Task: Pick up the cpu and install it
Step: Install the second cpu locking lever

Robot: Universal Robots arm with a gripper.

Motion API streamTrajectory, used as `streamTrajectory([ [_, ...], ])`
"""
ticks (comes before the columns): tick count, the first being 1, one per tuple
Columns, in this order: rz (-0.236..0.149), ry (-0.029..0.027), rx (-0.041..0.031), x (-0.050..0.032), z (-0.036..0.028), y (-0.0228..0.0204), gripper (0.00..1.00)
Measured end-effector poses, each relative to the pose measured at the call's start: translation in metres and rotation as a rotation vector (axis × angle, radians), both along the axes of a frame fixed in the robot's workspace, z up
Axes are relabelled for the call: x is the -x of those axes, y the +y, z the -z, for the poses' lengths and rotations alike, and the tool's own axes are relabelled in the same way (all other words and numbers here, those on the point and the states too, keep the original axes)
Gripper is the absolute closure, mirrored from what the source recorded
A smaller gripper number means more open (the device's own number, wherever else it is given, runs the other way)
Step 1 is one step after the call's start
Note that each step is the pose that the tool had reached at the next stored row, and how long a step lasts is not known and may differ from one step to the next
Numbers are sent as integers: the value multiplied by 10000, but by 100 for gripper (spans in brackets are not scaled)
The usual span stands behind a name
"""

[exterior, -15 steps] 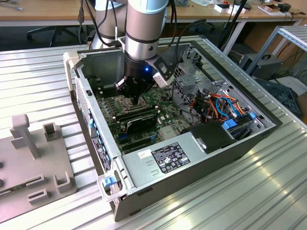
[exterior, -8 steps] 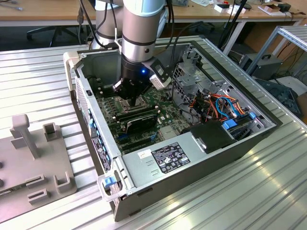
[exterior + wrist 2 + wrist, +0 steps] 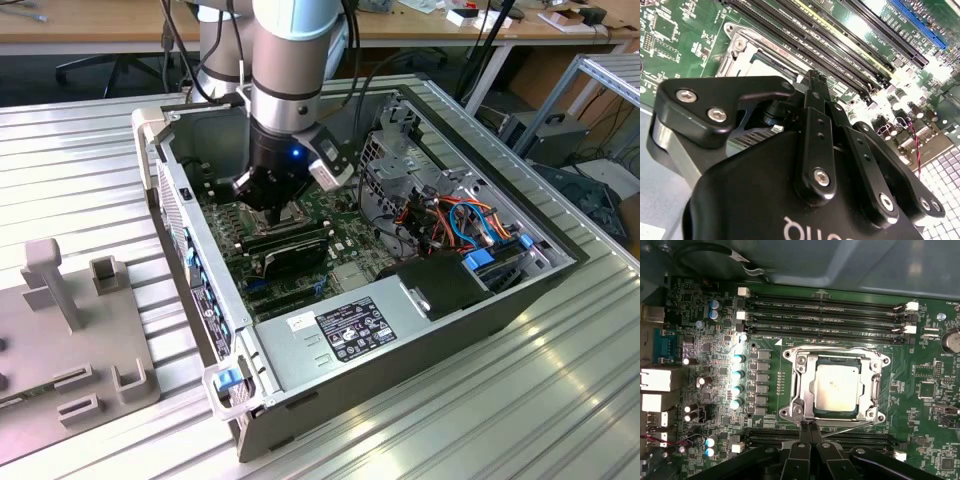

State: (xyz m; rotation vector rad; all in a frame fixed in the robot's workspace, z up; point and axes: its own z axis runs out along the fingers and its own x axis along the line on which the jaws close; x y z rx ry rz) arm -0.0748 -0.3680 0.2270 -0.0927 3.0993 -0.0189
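The cpu (image 3: 836, 387), a pale metal square, lies flat in its socket on the green motherboard (image 3: 705, 315) in the first wrist view. A metal socket frame (image 3: 800, 365) surrounds it. My gripper (image 3: 807, 426) hangs just beside the socket's edge, its two black fingers pressed together with nothing between them. In the second wrist view the gripper (image 3: 813, 76) points down next to the socket frame (image 3: 737, 47). In the exterior view the gripper (image 3: 268, 205) reaches down into the open computer case (image 3: 400, 330), low over the motherboard.
Black memory slots (image 3: 830, 315) run along both sides of the socket. Capacitors (image 3: 737, 375) stand near it. Inside the case are a drive cage with orange and blue cables (image 3: 460, 225) and a power supply (image 3: 340, 330). A grey fixture (image 3: 70, 340) sits at the exterior view's left.
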Motion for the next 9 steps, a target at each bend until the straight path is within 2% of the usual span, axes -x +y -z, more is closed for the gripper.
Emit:
streamTrajectory([
  [9,-1,0,-1,60,82,0,89],
])
